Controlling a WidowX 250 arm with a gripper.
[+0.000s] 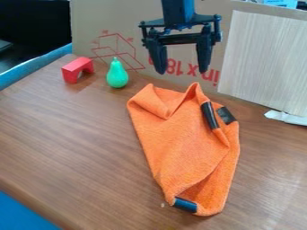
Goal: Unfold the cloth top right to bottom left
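Observation:
The black gripper hangs at the top of the view, above the far end of the cloth, its two fingers spread apart with nothing between them. Below it the orange cloth lies on the table, folded over itself in a long shape that narrows toward the near end. Its far edge has raised, creased folds. Two dark tape strips are on its upper right part, and another dark strip sits at the bottom tip. The gripper and the cloth do not touch.
A red block shaped like an arch and a green pear-shaped toy stand at the back left of the wooden table. Behind them rises a cardboard panel. A pale board and a white object are at the right.

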